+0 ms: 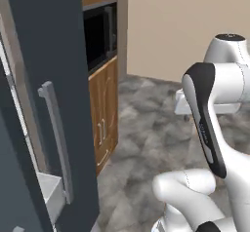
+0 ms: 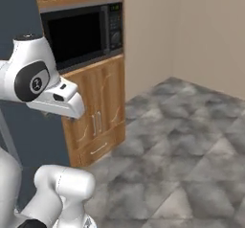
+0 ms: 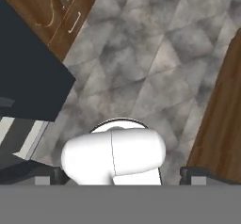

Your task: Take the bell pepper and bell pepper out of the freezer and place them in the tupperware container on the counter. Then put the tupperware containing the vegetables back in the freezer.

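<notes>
The freezer is the tall dark slate-blue unit at the left, with a grey bar handle and a pale grey inner ledge showing low beside it. Its dark side also shows in the hand view, freezer. My gripper hangs above the floor, pointing down, to the right of the freezer. Its two dark fingertips stand far apart with nothing between them. The white hand shows in front of the wooden cabinet. The bell peppers, the tupperware container and the counter are out of view.
A wooden cabinet with silver handles stands right of the freezer, holding a black microwave. Grey marbled floor spreads to the right, up to a beige wall. A brown wooden panel rises at the hand view's right.
</notes>
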You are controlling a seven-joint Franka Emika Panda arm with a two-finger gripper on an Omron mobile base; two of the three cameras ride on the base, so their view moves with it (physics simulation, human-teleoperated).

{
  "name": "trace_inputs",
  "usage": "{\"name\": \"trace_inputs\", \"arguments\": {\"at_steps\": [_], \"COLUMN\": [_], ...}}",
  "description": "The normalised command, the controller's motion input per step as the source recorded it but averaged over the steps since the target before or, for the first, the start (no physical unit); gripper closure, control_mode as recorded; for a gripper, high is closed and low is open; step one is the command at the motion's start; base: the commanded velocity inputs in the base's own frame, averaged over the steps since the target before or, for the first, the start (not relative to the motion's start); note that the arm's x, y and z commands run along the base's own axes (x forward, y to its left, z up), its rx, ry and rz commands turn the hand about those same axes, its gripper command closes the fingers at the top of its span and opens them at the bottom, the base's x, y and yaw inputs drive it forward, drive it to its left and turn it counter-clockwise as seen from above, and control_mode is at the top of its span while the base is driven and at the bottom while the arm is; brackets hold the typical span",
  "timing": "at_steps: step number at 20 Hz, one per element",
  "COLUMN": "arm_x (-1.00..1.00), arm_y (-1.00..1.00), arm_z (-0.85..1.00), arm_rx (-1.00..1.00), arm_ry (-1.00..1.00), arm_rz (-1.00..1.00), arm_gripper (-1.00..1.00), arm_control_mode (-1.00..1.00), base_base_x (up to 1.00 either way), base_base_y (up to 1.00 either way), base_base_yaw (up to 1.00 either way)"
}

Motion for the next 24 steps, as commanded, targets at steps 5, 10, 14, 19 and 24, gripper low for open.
{"name": "trace_inputs", "arguments": {"at_steps": [5, 10, 14, 19, 24], "arm_x": [0.00, 0.00, 0.00, 0.00, 0.00], "arm_y": [0.00, 0.00, 0.00, 0.00, 0.00], "arm_z": [0.00, 0.00, 0.00, 0.00, 0.00], "arm_rx": [0.00, 0.00, 0.00, 0.00, 0.00], "arm_ry": [0.00, 0.00, 0.00, 0.00, 0.00], "arm_rz": [0.00, 0.00, 0.00, 0.00, 0.00], "arm_gripper": [-1.00, -1.00, -1.00, -1.00, -1.00], "arm_control_mode": [1.00, 1.00, 1.00, 1.00, 1.00], "base_base_x": [0.20, 0.31, 0.56, 0.45, 0.47], "base_base_y": [-0.08, -0.10, -0.22, -0.33, -0.05], "base_base_yaw": [0.83, 0.85, 0.80, 0.68, 0.37]}}
